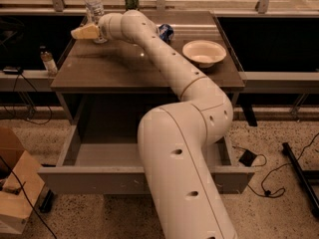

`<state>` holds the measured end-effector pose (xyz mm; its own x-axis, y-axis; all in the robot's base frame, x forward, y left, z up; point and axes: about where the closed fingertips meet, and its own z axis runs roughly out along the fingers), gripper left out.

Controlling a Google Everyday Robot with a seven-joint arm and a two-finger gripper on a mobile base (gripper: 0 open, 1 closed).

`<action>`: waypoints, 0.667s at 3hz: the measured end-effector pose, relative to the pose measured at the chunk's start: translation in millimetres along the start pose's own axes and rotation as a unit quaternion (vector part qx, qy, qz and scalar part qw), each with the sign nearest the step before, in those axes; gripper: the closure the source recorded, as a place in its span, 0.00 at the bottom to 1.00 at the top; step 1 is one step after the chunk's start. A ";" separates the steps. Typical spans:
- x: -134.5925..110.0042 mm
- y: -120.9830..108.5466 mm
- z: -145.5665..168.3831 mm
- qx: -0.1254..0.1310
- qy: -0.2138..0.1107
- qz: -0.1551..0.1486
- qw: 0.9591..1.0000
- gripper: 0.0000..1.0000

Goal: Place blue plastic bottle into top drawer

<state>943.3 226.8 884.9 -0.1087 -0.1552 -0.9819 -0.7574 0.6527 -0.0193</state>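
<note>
Over tabletop (114,68), gripper (79,33) hovers, apparently beside blue plastic bottle (93,5).

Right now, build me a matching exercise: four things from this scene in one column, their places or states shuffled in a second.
1 blue plastic bottle
2 top drawer
3 bowl
4 gripper

A pulled open below the table
B on the table's right side
C upright at its back left corner
D just in front of the bottle, left side

Pairs: 1-C, 2-A, 3-B, 4-D
</note>
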 end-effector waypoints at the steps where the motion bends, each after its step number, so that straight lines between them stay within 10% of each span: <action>1: 0.3 -7.6 5.6 0.008 0.002 0.003 1.000 0.00; 2: 0.6 -14.8 7.9 0.014 0.006 0.004 1.000 0.16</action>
<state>959.5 222.9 883.1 -0.1225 -0.1597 -0.9795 -0.7388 0.6737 -0.0174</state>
